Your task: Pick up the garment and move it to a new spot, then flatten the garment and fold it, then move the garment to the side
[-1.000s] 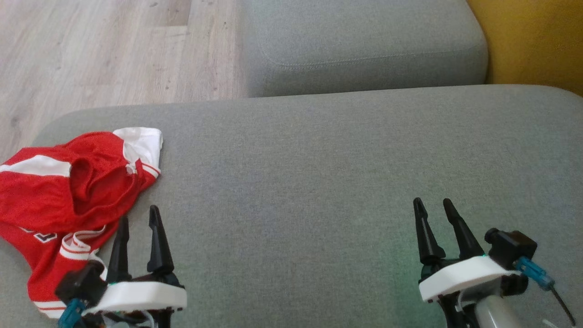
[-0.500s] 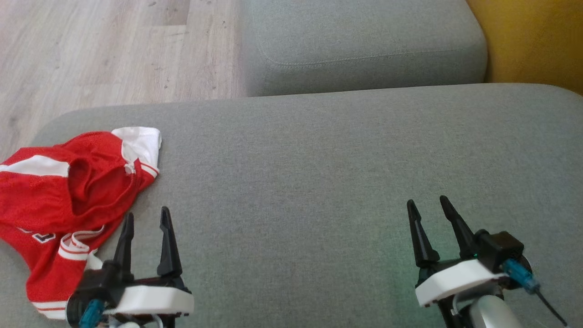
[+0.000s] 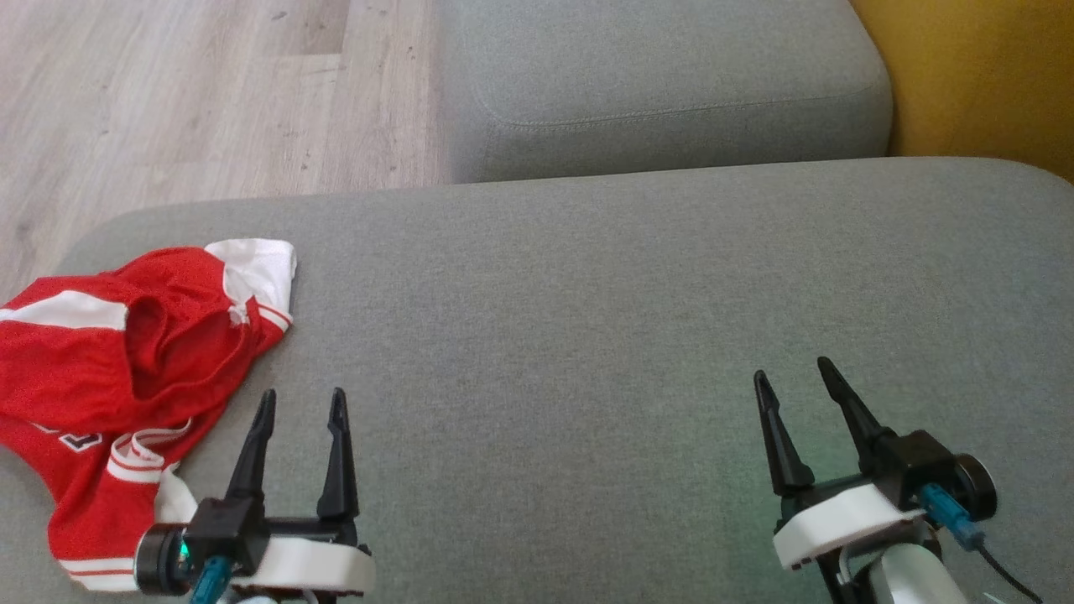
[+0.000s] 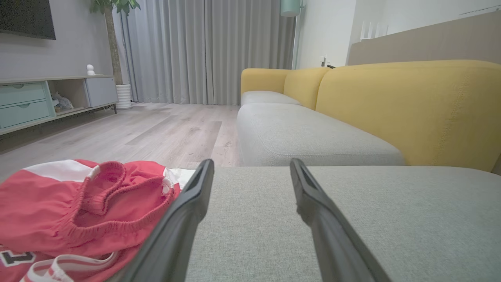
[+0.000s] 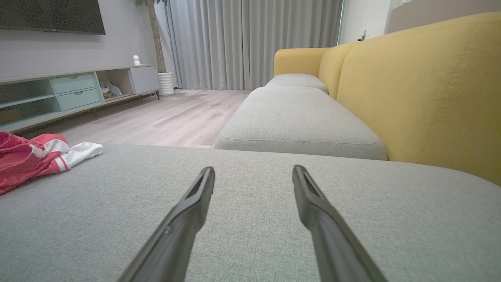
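Whereas the left end effector [image 3: 303, 394] overlapped the garment [image 3: 92, 369] a second ago, it now stands just beside it, jaws wide and empty. Garment lies crumpled at nine o'clock on the cushion [image 3: 545, 319]; right end effector [image 3: 792, 371], equally wide, waits at four o'clock. Pickup judged not begun.

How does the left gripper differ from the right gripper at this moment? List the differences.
The left gripper sits right beside the red garment; the right gripper is far from it, over bare grey cushion. The left gripper's fingers point nearly straight up the head view; the right gripper's fingers lean toward that view's left. Shared: both are open and hold nothing.
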You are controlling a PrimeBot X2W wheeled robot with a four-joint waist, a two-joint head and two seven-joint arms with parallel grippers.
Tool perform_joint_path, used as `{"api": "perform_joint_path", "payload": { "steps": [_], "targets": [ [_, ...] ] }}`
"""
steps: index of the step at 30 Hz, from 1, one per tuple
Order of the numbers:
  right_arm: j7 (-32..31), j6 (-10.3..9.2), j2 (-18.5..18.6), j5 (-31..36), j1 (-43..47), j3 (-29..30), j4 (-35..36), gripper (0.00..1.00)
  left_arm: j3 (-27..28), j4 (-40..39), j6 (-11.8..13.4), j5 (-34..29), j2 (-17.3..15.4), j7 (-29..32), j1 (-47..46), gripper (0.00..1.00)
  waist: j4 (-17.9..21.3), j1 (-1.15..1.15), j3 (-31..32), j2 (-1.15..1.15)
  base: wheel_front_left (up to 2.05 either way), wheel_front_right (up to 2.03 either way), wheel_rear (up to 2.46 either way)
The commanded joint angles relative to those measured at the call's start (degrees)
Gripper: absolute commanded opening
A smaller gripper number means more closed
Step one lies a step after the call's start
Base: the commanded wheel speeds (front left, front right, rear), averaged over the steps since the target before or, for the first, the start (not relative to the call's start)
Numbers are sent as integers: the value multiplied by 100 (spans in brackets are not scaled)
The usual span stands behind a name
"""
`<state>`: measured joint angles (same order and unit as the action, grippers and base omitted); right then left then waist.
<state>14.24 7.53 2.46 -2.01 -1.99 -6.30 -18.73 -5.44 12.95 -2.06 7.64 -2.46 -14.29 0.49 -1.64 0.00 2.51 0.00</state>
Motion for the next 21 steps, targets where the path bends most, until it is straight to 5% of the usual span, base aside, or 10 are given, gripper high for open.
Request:
{"api": "perform_joint_path", "payload": {
  "steps": [1, 21],
  "targets": [
    [75, -4, 42, 118, -267, -107, 163, 100, 139, -140, -15, -99, -42, -71, -150, 100, 3, 0, 4, 0, 0, 0, 0],
    [75, -4, 42, 63, -218, 13, 113, 100, 220, 142, 53, -185, -42, -71, -172, 100, 36, 0, 50, 0, 0, 0, 0]
  ]
}}
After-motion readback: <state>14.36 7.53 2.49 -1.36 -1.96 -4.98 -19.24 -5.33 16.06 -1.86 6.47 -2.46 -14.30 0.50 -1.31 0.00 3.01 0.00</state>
